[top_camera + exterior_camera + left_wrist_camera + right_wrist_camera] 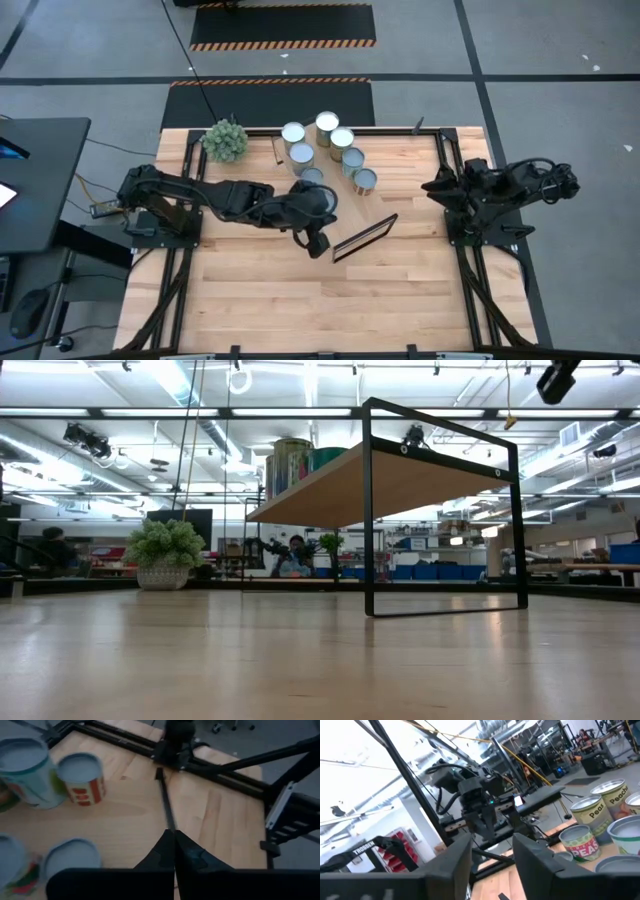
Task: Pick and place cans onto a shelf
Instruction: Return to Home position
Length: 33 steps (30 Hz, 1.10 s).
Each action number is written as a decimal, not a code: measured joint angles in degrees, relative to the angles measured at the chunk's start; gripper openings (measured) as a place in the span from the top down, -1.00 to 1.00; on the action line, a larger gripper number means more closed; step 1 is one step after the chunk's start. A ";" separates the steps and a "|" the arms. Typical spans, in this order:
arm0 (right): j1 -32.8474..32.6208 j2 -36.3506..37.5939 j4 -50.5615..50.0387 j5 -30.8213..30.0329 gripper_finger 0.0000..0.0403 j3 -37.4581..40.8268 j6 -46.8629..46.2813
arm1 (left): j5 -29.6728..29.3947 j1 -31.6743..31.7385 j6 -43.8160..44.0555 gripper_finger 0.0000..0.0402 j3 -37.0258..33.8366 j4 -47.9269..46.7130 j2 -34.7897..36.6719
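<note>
Several cans [301,155] with pale round tops cluster at the far middle of the table. In the low view a few cans [290,460] stand on the far end of the shelf's plank [400,480]. The shelf's dark end frame [365,237] faces the near side. My left gripper [318,245] is shut and hovers by the frame's left end. In the left wrist view its tips [173,837] line up with the frame's top bar [164,795], with cans [80,777] beside it. My right gripper [432,187] waits open at the right edge and sees labelled cans [580,845].
A spiky green plant ball [225,140] sits at the far left corner and also shows in the low view [165,550]. Bare wood [320,310] lies on the near half of the table. A black desk [40,180] stands beyond the left edge. A person [295,555] shows in the room behind.
</note>
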State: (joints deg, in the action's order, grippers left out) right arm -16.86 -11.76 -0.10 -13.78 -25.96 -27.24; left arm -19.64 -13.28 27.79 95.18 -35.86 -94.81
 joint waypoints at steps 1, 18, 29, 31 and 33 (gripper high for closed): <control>0.00 0.68 0.42 0.00 0.25 0.73 -0.05 | -0.02 0.19 -0.02 1.00 0.00 -0.86 0.22; 0.00 11.27 2.04 6.23 0.39 5.44 -1.79 | -5.65 0.97 2.65 1.00 0.02 -11.82 11.09; 0.00 11.50 8.58 9.03 0.70 11.59 -5.30 | -7.27 0.66 9.77 1.00 -13.63 -7.58 20.94; 0.00 11.45 12.07 8.01 0.72 13.86 -6.24 | -7.19 0.66 11.21 1.00 -19.67 -3.38 24.86; 0.00 11.49 14.62 6.48 0.73 15.75 -7.45 | -7.11 0.66 11.80 1.00 -25.10 1.91 29.10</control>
State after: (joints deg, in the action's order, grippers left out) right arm -16.86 -0.27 14.52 -7.30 -10.21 -34.69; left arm -26.75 -12.62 39.59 70.08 -33.95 -65.71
